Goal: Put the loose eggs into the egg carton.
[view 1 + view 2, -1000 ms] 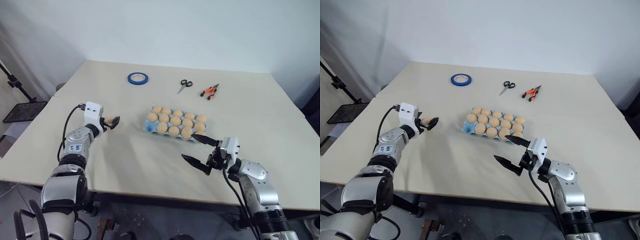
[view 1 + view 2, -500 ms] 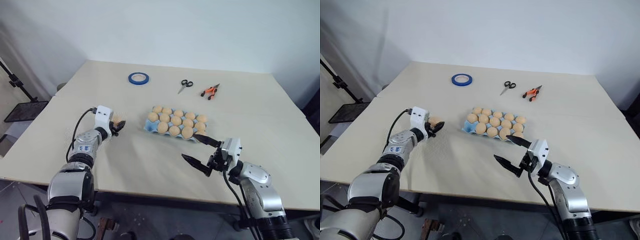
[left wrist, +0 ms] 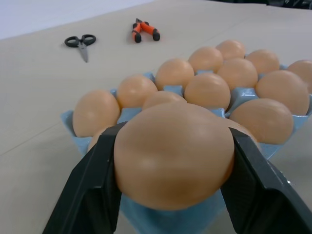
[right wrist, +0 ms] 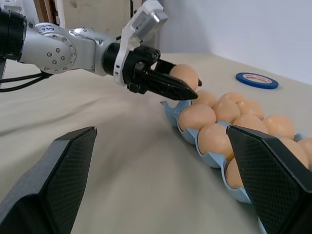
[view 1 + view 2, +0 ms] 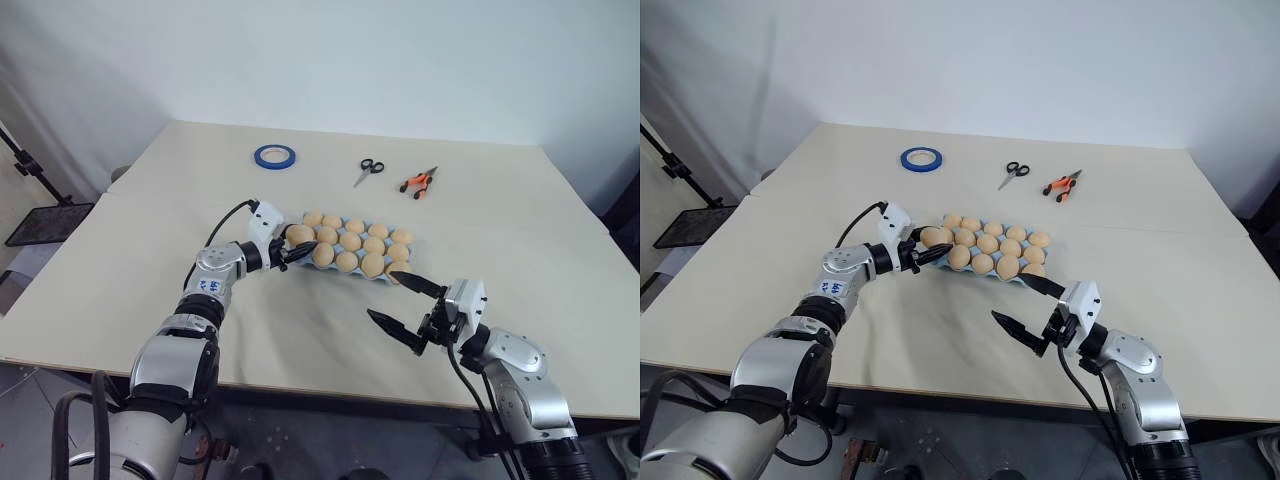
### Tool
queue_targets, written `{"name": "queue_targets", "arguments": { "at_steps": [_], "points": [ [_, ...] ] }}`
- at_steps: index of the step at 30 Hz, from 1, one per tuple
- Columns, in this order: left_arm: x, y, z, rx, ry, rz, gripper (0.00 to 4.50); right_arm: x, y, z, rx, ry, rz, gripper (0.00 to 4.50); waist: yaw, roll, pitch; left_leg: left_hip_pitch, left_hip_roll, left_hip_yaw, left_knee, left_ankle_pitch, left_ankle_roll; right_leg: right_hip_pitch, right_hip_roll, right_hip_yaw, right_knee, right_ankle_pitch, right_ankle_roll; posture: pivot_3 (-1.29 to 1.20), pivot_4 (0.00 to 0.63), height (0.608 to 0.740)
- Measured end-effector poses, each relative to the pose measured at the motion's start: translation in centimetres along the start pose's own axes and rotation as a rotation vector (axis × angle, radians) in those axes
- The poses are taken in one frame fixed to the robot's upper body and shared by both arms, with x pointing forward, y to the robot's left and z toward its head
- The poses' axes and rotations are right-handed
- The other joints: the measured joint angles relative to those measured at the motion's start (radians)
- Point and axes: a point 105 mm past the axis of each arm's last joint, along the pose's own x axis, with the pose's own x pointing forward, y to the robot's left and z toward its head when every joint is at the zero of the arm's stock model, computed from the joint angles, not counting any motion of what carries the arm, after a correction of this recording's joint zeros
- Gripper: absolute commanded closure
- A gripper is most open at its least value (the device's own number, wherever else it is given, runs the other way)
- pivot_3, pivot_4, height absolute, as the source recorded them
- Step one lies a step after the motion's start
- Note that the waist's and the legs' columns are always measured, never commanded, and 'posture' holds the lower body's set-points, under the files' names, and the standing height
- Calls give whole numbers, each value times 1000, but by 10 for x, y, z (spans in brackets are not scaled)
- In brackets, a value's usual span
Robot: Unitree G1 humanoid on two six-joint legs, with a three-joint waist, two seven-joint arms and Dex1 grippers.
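My left gripper [image 5: 293,250] is shut on one tan loose egg [image 3: 175,153], with a black finger [image 3: 92,190] on each side of it. It holds the egg level at the left end of the light blue egg carton [image 3: 69,118], just above the near corner. Several eggs [image 5: 352,243] sit in the carton's cups. The right wrist view shows that held egg [image 4: 184,75] over the carton's rim [image 4: 168,109]. My right gripper [image 5: 382,296] stands open and empty above the table, in front of the carton's right end and apart from it.
At the back of the table lie a blue tape ring [image 5: 274,156], black scissors [image 5: 367,171] and orange-handled pliers [image 5: 419,182]. A black stand [image 5: 40,200] is off the table's left edge. Bare tabletop [image 5: 300,320] lies in front of the carton.
My left gripper closed on the egg at the table's left and carried it right to the carton's left end. The right arm kept still.
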Motion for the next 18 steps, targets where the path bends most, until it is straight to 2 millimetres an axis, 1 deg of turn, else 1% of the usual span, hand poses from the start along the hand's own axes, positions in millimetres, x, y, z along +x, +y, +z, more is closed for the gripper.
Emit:
{"name": "queue_targets", "arguments": {
  "at_steps": [2, 3, 6, 8, 10, 12, 14, 16, 18],
  "points": [
    [0, 1, 0, -2, 1, 9, 222, -1, 1, 1, -4, -1, -3, 0, 2, 0, 0, 0, 0, 0, 0, 0, 0, 0, -1, 0, 0, 0, 0, 0, 150, 740],
    [0, 1, 0, -1, 1, 10, 35, -2, 3, 1, -4, -1, -4, 0, 3, 0, 0, 0, 0, 0, 0, 0, 0, 0, -1, 0, 0, 0, 0, 0, 150, 740],
    [-5, 4, -3, 3, 2, 15, 35, -3, 5, 2, -6, -2, -7, 0, 2, 0, 0, 0, -1, 0, 0, 0, 0, 1, -1, 0, 0, 0, 0, 0, 150, 740],
    [-13, 7, -8, 5, 4, 24, 35, -5, 6, 3, -9, 0, -13, 0, -1, 0, 0, 0, 0, 0, 0, 0, 0, 0, 0, 0, 0, 0, 0, 0, 150, 740],
    [-26, 12, -13, 7, -3, 29, 35, -6, 6, 4, -15, 4, -15, 0, -2, 0, 0, 0, 1, 0, 0, 0, 0, 0, 0, 0, 1, 0, 0, 0, 150, 740],
    [-48, 19, -17, 36, 2, 29, 35, -10, 5, 5, -23, 13, -17, 0, -4, 0, 0, 0, 1, 0, -1, 0, -1, 0, 1, 0, 2, -1, -1, 0, 150, 740],
    [-73, 26, -22, 65, 12, 27, 35, -18, 1, 3, -22, 40, -31, 0, -1, 0, 0, 0, 3, 0, -1, 0, -1, 0, 0, -1, 2, -1, -1, 0, 150, 740],
    [-98, 29, -27, 85, 24, 22, 35, -23, -1, 3, -22, 56, -34, 0, 0, 0, 0, 0, 5, 0, -1, 0, -1, 0, 0, -1, 1, -1, -1, 0, 150, 740],
    [-119, 27, -35, 106, 58, 5, 35, -26, -2, 3, -25, 65, -26, 0, 0, 0, 0, 0, 5, 0, -1, 0, -1, 1, 0, -1, 1, -1, -1, 0, 150, 740]
  ]
}}
